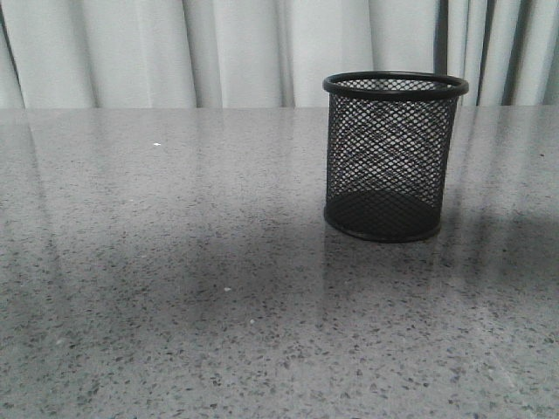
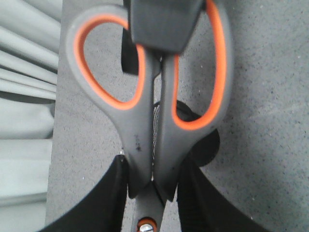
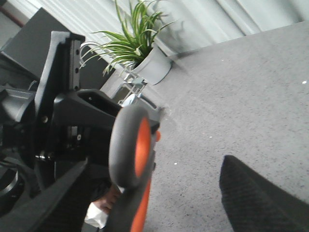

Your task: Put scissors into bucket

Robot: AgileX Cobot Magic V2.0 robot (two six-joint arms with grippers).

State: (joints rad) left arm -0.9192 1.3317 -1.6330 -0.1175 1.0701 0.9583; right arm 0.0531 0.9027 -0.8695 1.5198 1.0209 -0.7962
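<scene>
Pale pleated curtains back a speckled grey stone table [image 1: 175, 288]. Right of centre stands the black wire-mesh cylindrical bucket [image 1: 395, 157], upright and empty. Grey-handled, orange-lined scissors [image 2: 149, 111] are clamped in the left claw [image 2: 152, 188] near the pivot, loops outward, apparently above the bucket. Right claw [image 3: 145, 203]: it is open. Recommended: hold blades vertical, centre over the rim, then release. A potted green plant [image 3: 133, 41] stands well clear.

Matt plastic scissors [image 2: 145, 121]; black wire-mesh metal bucket [image 1: 393, 157]; glossy speckled stone-look table [image 1: 175, 305].
</scene>
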